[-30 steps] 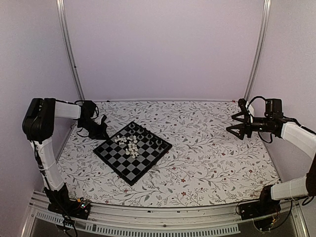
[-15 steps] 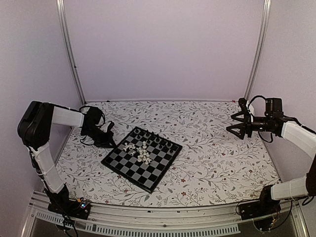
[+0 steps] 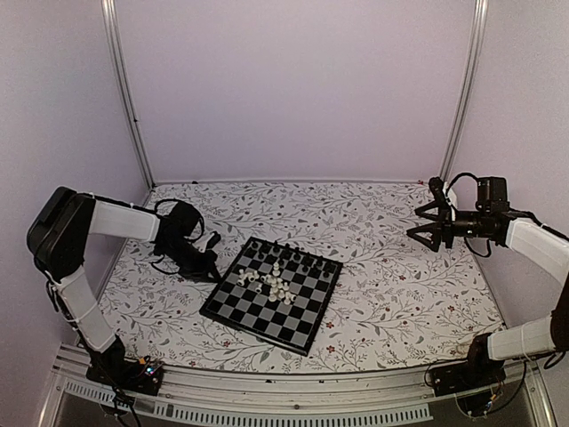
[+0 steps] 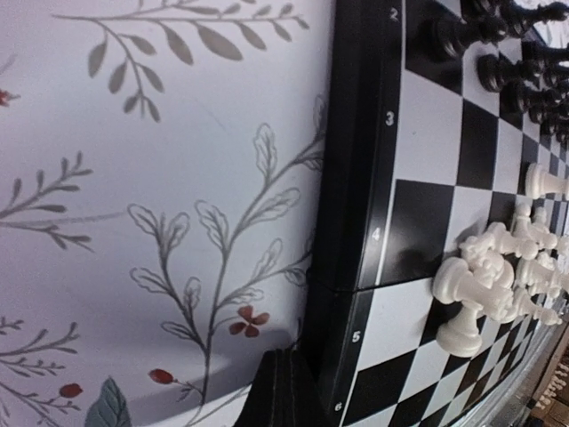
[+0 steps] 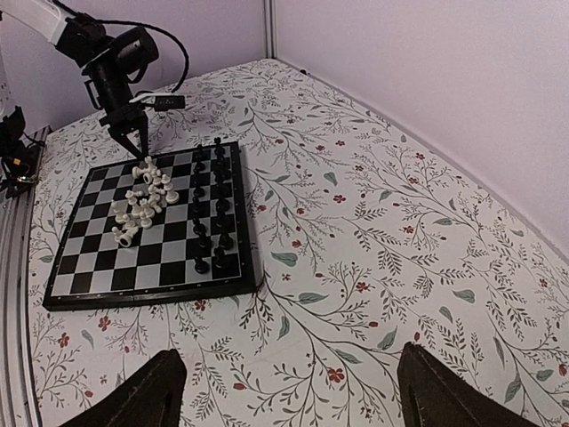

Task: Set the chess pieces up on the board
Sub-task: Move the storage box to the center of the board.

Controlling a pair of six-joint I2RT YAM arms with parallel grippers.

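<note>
Since the earlier frame the board [image 3: 265,324] has slid to the right and nearer to the arm bases, and it has also turned, so its left corner now points less toward the left wall. It lies flat on the flowered tabletop [image 3: 391,294], a little left of the centre.

On the middle squares the white chess pieces [image 3: 277,286] are together in a loose heap, and several of them lie on their sides. They have travelled with the board. Behind them, the black chess pieces [image 3: 299,260] stand upright in rows along the far edge of the board.

Next to the far left side of the board, the left gripper [image 3: 207,265] has moved to the right with it. Its jaws are fully closed with nothing between them, and its dark tip is against the black border of the board.

Farther back on the right, the right gripper [image 3: 428,228] hangs above the tabletop at the same place as before, well apart from the board. Its jaws are wide open and hold nothing.
</note>
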